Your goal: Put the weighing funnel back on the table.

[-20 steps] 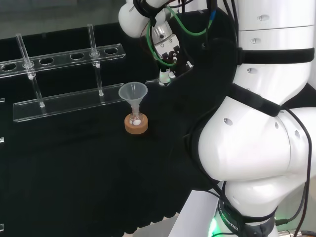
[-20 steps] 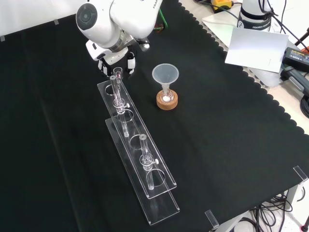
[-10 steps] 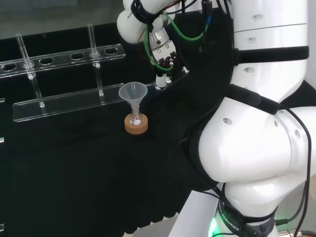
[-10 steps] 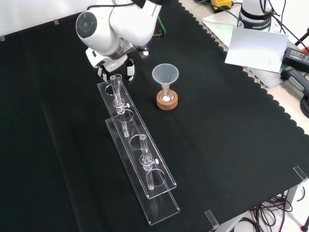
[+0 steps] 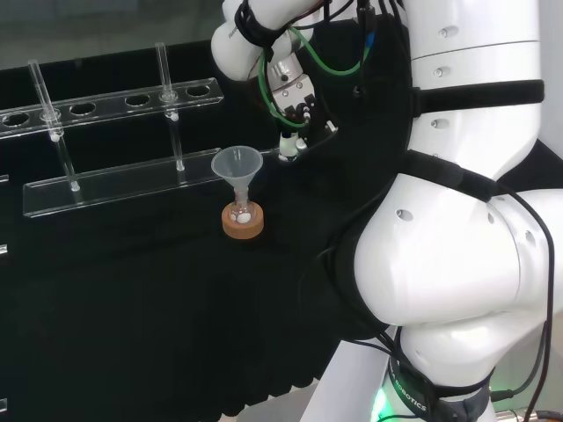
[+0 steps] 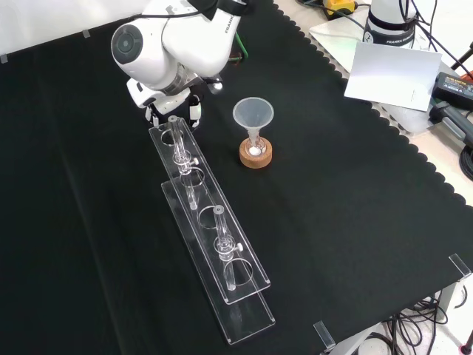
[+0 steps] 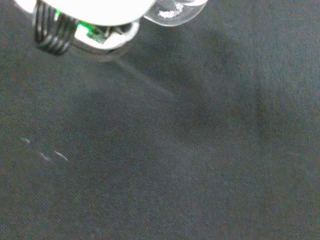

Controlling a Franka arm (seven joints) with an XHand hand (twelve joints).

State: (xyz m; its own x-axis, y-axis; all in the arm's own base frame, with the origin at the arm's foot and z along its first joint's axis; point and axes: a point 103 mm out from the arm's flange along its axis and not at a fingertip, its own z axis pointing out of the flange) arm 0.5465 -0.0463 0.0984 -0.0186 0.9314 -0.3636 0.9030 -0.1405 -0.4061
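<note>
- Weighing funnel (image 7: 175, 9): in the wrist view, a clear rounded piece with white specks sits right up against the robot hand (image 7: 90, 7), with the table's (image 6: 355, 192) black cloth behind it.
- Honestly can't tell if the robot hand is gripping it or open.
- Head view: the robot hand hangs low by the right end of the clear rack (image 5: 132, 180), near the big funnel (image 5: 237, 165) on its cork ring (image 5: 242, 227).

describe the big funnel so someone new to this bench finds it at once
In the front view, find the long clear rack lying across the black cloth. Just right of its far end stands the funnel, mouth up, its stem in a small flask on a cork ring, the only brown piece on the cloth.
</note>
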